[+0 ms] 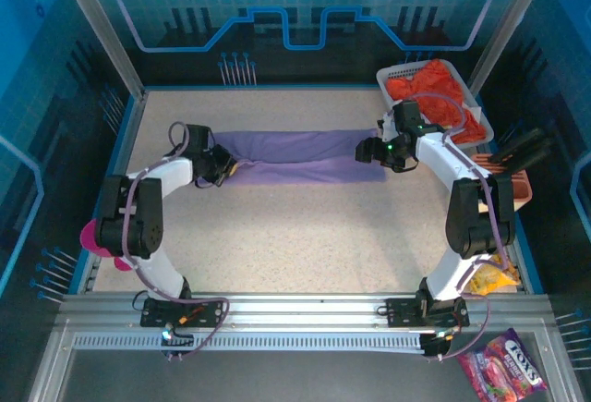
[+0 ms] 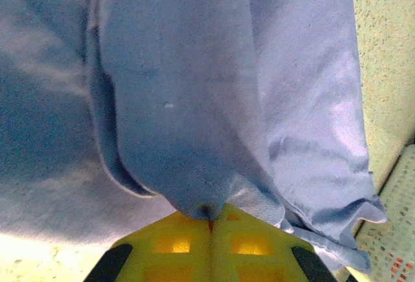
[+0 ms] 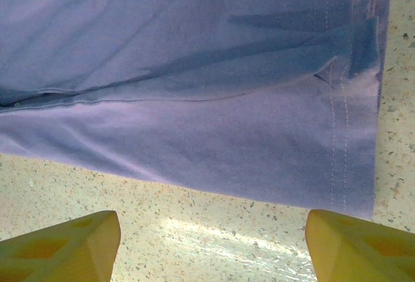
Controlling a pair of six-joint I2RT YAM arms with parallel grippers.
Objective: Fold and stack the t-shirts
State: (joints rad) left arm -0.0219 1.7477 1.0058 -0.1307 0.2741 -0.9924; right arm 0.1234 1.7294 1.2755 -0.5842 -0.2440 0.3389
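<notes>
Lavender t-shirt (image 1: pixel 295 155) lay as long band, axis left-right on surface (image 1: pixel 305 236). Left gripper (image 2: pixel 211 220) jaws clenched on its left end; right gripper (image 3: pixel 211 220) jaws spread, empty, above right hem.

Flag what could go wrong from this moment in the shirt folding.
1. The left gripper pinches only a small bunch of the purple shirt while the right gripper is open; pulling alone could drag the fold askew.
2. The right fingers sit over bare table, short of the shirt; closing here would likely miss.
</notes>
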